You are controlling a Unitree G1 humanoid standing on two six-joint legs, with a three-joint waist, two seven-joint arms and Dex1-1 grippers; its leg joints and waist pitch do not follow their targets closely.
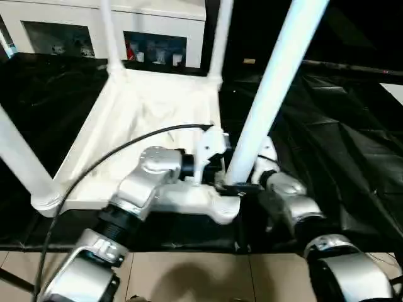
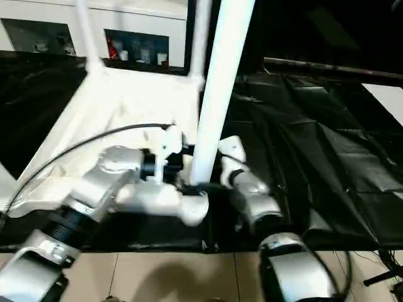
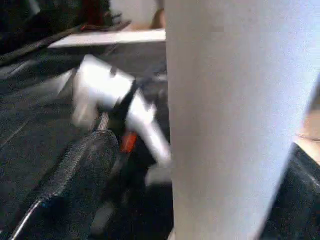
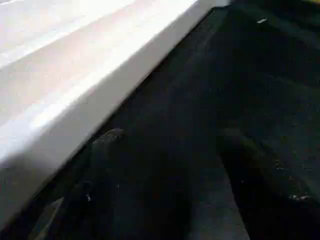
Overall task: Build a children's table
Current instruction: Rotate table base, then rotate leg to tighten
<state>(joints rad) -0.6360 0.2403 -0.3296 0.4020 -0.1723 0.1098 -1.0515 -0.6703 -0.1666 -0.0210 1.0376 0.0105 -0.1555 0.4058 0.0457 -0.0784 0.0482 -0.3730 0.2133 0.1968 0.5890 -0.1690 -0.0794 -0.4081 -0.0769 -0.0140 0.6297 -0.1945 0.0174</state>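
The children's table (image 1: 141, 116) lies upside down on the black cloth, its ribbed underside up and four white legs standing in the corner sockets. The near right leg (image 1: 272, 88) rises steeply between my two arms. My left gripper (image 1: 228, 182) is open at that leg's base; in the left wrist view one black finger (image 3: 75, 170) stands beside the wide white leg (image 3: 235, 120). My right gripper (image 1: 255, 182) is on the other side of the same base. Its dark fingers (image 4: 100, 190) are apart over black cloth, next to the tabletop's white edge (image 4: 75, 95).
The black-cloth work table (image 1: 340, 145) ends at its front edge just before my forearms, with tiled floor (image 1: 208, 277) below. A white cabinet (image 1: 157, 38) with small items stands at the back. A black cable (image 1: 94, 167) arcs over my left arm.
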